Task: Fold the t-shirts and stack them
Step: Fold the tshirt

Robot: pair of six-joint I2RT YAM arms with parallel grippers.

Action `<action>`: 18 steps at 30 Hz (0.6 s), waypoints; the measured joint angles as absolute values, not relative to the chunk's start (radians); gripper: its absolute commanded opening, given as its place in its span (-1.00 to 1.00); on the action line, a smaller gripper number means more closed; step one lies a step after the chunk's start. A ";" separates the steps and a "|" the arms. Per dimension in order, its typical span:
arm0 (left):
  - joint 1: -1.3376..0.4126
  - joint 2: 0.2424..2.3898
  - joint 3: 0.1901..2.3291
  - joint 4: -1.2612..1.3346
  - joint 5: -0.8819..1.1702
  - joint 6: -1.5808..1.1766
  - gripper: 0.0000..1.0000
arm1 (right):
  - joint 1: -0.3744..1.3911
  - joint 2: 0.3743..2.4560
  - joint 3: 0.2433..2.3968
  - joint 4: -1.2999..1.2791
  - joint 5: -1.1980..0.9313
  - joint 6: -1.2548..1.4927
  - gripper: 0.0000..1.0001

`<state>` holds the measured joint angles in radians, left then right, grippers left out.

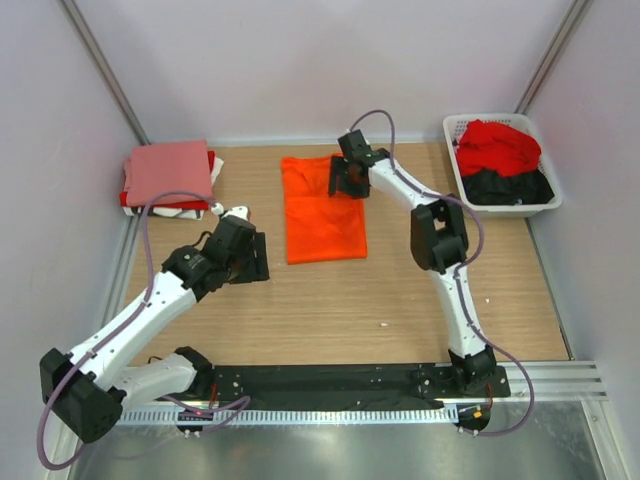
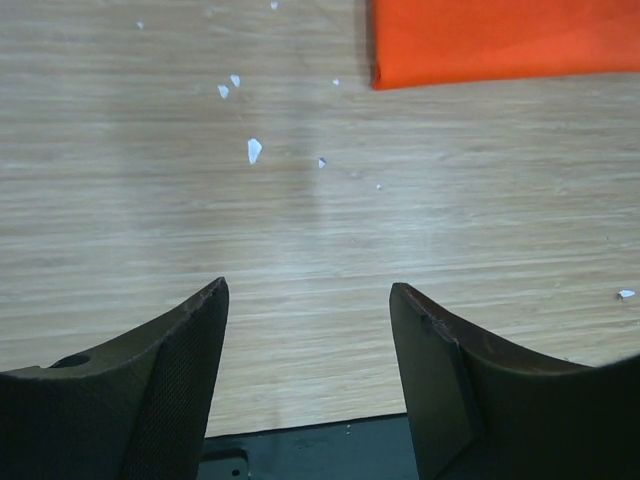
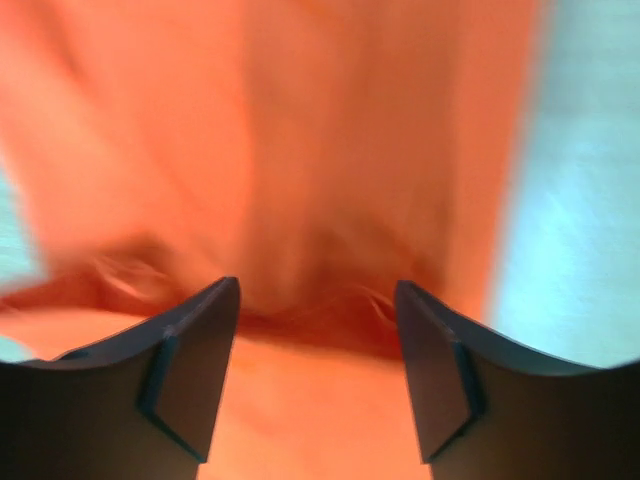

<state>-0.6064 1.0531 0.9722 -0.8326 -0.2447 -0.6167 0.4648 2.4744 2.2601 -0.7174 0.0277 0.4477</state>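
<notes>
Orange t-shirt [image 1: 322, 210] is laid part-folded mid-table [image 1: 400, 300]; right gripper [image 3: 318, 290] is poised over its folded layer's edge, jaws spread, nothing pinched; left gripper [image 2: 308, 290] is spread over bare wood beside it. Risk judged: one layer alone caught, fold dragged askew.

Robotics test cell in a laboratory. Plain white panel walls [image 1: 330, 60] on metal frame posts [image 1: 100, 65] enclose a wooden tabletop [image 1: 340, 310]. The left arm [image 1: 140, 315] and right arm [image 1: 455, 300] are bolted to a black base rail [image 1: 340, 381] at its near edge.
</notes>
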 measured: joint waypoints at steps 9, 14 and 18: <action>-0.606 1.168 0.846 -0.578 -0.148 -0.708 0.41 | 0.428 1.854 1.446 -0.536 0.015 0.455 0.73; -0.600 1.303 0.844 -0.441 -0.120 -0.730 0.42 | 0.425 1.694 1.242 -0.399 -0.093 0.481 0.75; -0.582 1.390 0.844 -0.367 -0.101 -0.736 0.42 | 0.425 1.729 1.108 -0.344 -0.158 0.509 0.70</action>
